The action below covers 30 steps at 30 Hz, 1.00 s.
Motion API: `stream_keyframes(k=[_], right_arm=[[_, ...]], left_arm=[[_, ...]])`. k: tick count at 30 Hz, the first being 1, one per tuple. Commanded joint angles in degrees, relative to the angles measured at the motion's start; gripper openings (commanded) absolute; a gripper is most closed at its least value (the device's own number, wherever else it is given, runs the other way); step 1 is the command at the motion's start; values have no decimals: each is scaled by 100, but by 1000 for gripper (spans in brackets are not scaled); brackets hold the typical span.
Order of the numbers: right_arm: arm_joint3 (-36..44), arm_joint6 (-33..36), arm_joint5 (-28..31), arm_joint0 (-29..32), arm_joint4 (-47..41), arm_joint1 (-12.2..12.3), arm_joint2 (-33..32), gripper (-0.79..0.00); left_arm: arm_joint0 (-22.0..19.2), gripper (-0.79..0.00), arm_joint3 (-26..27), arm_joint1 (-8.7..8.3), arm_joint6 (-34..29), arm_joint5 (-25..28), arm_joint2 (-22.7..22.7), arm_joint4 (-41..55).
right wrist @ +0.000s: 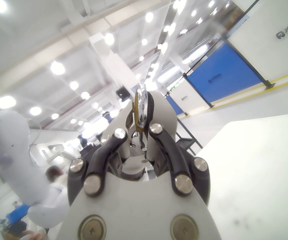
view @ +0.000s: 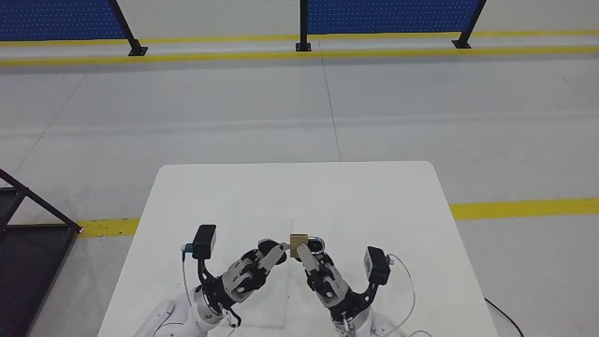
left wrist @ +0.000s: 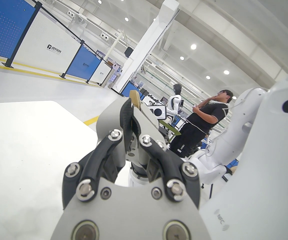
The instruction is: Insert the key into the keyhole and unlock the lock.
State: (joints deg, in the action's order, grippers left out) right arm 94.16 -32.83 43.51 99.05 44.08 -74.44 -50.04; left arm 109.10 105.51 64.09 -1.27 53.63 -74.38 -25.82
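My left jaws are clamped together on a thin piece, which I judge to be the key (left wrist: 134,98). My right jaws are clamped together on a brass piece with a bright chrome shackle, which I judge to be the lock. From above, both sets of jaws meet tip to tip over the middle part of the surface (view: 281,187), with a small square brass block at the meeting point and a small ring (view: 316,241) touching that block on my right side. Status: both parts are gripped and brought together, so pick-up and approach count as done. I cannot tell whether the key blade has entered the keyhole, because the fingers hide the joint in every view. Remaining steps, by my estimate: confirm or complete insertion, turn the key, release the shackle. Appearance: the lock shows a plain matt brass body with squared edges, seen edge-on from my left wrist. Its keyhole cannot be made out. The shackle is thin, polished and reflective.
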Motion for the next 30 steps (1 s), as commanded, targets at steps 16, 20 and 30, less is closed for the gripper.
stream_keyframes(k=[16, 20, 30], right_arm=[[111, 238, 65, 135, -152, 39, -131, -785], [131, 371, 9, 151, -167, 50, -159, -785], [187, 561, -35, 200, -213, 73, -218, -785]], left_arm=[[58, -785, -111, 43, 634, 134, -37, -924], [58, -785, -124, 50, 697, 140, 6, -1021], [93, -785, -65, 61, 924, 65, 3, -1477]])
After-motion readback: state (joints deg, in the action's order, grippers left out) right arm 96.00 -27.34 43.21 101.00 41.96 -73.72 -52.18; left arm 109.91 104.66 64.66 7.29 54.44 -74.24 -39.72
